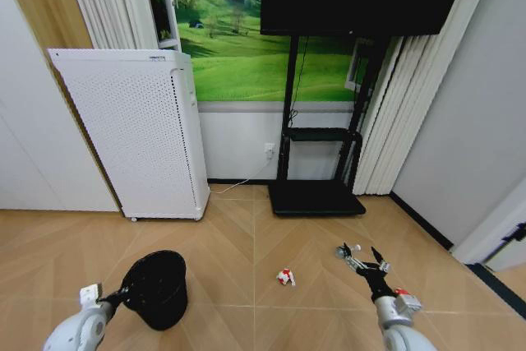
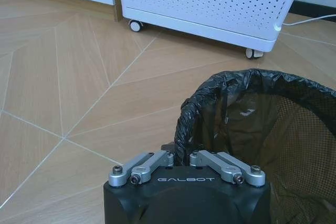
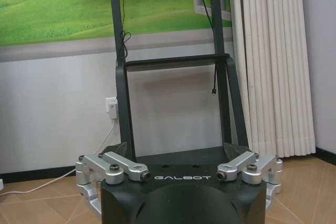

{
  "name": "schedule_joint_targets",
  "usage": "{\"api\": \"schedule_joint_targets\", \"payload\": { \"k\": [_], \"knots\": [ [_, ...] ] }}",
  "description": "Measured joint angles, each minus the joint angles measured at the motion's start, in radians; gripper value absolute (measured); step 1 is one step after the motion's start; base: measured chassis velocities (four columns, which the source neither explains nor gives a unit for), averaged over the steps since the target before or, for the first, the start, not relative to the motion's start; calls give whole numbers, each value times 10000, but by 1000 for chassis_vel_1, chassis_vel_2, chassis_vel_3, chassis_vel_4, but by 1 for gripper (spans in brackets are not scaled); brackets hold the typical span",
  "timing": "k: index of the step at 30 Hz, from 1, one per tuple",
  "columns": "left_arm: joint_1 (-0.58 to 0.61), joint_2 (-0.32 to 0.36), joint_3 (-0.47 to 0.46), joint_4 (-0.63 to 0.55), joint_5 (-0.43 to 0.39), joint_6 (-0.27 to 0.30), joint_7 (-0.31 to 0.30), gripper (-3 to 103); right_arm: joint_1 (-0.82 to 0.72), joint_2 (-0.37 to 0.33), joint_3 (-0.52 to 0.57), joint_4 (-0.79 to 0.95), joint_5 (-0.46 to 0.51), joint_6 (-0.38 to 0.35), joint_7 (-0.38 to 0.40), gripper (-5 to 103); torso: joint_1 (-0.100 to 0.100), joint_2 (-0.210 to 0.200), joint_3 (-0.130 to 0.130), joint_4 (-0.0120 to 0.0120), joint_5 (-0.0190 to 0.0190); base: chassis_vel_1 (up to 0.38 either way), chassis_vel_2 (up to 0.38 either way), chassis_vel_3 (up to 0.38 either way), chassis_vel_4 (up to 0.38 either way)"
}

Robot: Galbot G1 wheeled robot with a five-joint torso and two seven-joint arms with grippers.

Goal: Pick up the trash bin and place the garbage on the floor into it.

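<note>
Wood floor (image 1: pixel 246 244); left end effector (image 2: pixel 181 153) grips bag-lined trash bin (image 1: pixel 156 288) rim.

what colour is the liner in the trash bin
Black, a crinkled plastic liner folded over the trash bin rim; clearest in the left wrist view.

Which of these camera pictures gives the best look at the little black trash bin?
The head view: the whole trash bin stands on the floor beside the left gripper. The left wrist view shows its bag-lined rim close up. The right wrist view faces the wall.
</note>
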Motion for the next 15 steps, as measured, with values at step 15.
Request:
{"api": "schedule_joint_targets", "payload": {
  "k": [15],
  "knots": [
    [-536,17,28,-206,549,-1349,-204,7,-43,-14,23,-42,46,22,31,100,1,0,1,2,-2,0,0,0,0]
  ]
}}
